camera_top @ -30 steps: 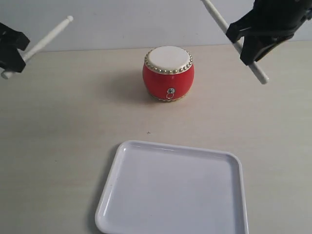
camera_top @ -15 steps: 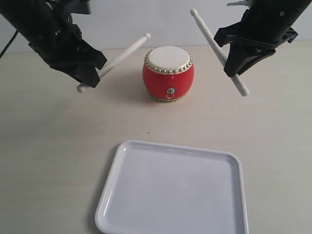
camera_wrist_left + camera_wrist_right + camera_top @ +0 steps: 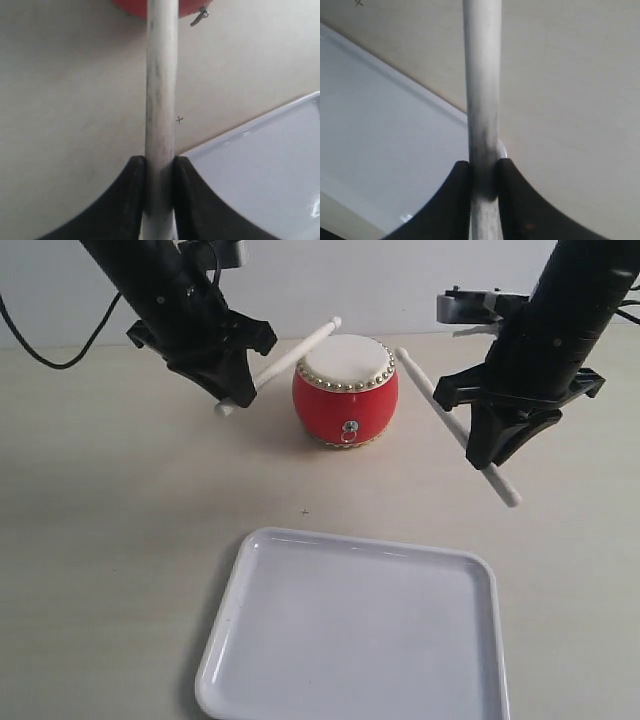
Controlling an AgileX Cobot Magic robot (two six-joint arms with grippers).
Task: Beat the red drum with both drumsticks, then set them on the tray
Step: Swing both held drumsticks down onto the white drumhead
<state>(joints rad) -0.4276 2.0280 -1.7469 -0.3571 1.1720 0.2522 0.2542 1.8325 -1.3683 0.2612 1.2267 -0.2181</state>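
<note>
The red drum stands at the table's back middle, cream skin up; only its lower edge shows in the left wrist view. My left gripper is shut on a pale drumstick whose bead tip hangs just over the drum's left rim. In the left wrist view that stick runs out between the black fingers. My right gripper is shut on the second drumstick, its tip just right of the drum. The white tray lies in front, also seen as tray.
Both black arms reach in from the back corners over the pale wooden table. A small dark mark sits on the table between drum and tray. A white wall runs behind the table.
Both arms have swung in and down toward the drum. The left stick's tip has come to the drum's left rim and the right stick has dropped lower, beside the drum's right side.
</note>
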